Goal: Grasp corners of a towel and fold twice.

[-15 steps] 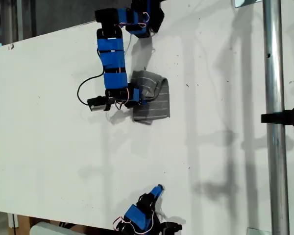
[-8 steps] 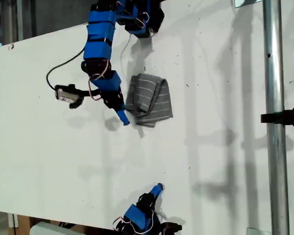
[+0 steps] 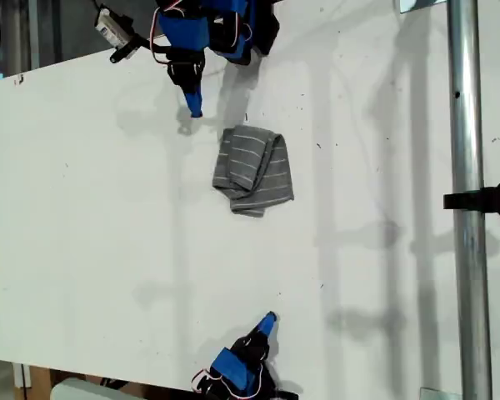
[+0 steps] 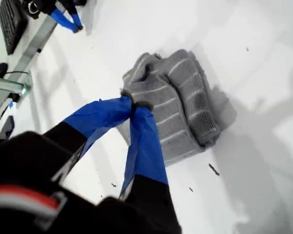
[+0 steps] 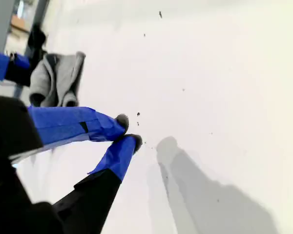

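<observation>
Got the towel (image 3: pixel 254 171) lying on the white table (image 3: pixel 383 275) as a small rumpled packet, stripes showing, layers stacked and one edge rolled over itself. Sits near my first gripper (image 3: pixel 192 108) toward the exterior view's top, and well apart from my second gripper (image 3: pixel 269 319) down by the exterior view's bottom edge. Going by the first wrist view, my first gripper (image 4: pixel 133 105) is pinched tip to tip with nothing in it, hanging above the cloth and not touching it. Same story in the second wrist view for my second gripper (image 5: pixel 128 130): tips together or as good as, holding nothing, just bare table underneath. Judging from the bundle, probably both folds done already, if a bit sloppy. As for handling: soft, light, totally limp, so no pushing it around like a stiff sheet. Expect the layers to slide over each other and the whole thing to sag the moment it's lifted. Best hold would be a pinch right on the hemmed corners, thicker fabric there and less chance of slipping out. Can't honestly pick out single corners in that heap though, all tucked in or hidden. For tidying, better to grab an outer edge of the top layer only, low and flat against the table.
</observation>
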